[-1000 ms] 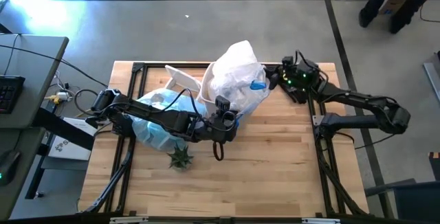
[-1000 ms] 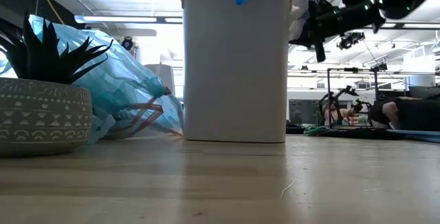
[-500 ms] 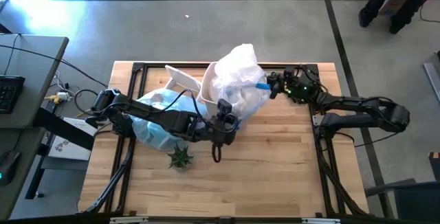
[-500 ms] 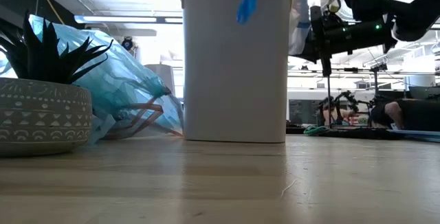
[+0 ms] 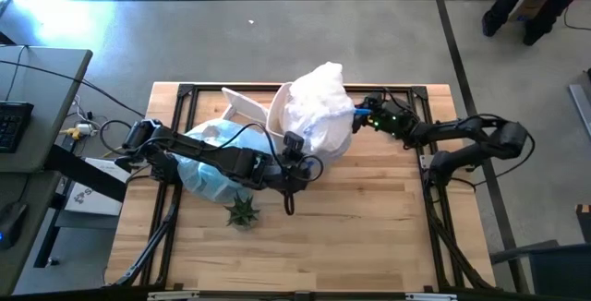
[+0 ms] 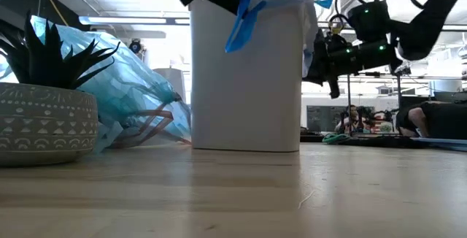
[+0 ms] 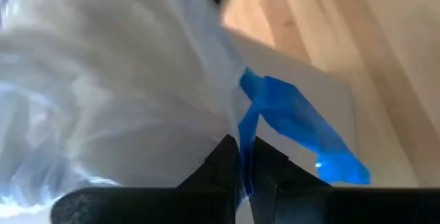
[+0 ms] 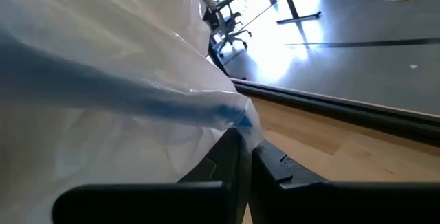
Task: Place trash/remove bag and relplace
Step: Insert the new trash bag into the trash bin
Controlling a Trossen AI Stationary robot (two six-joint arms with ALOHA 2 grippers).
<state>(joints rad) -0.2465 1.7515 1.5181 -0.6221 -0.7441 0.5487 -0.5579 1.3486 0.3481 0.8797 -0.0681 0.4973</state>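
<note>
Room behind white bin (image 6: 244, 70), low view only

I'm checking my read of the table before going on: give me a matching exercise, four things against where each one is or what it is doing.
Things:
1. white bin
2. potted plant
3. left gripper
4. right gripper

Places or states:
A. shut on the new bag's blue drawstring at the bin's near side
B. stands upright mid-table with a white bag bulging from its top
C. shut on the bag's edge at the bin's far right side
D. sits near the table's front, beside the full blue bag

Pairs: 1-B, 2-D, 3-A, 4-C
</note>
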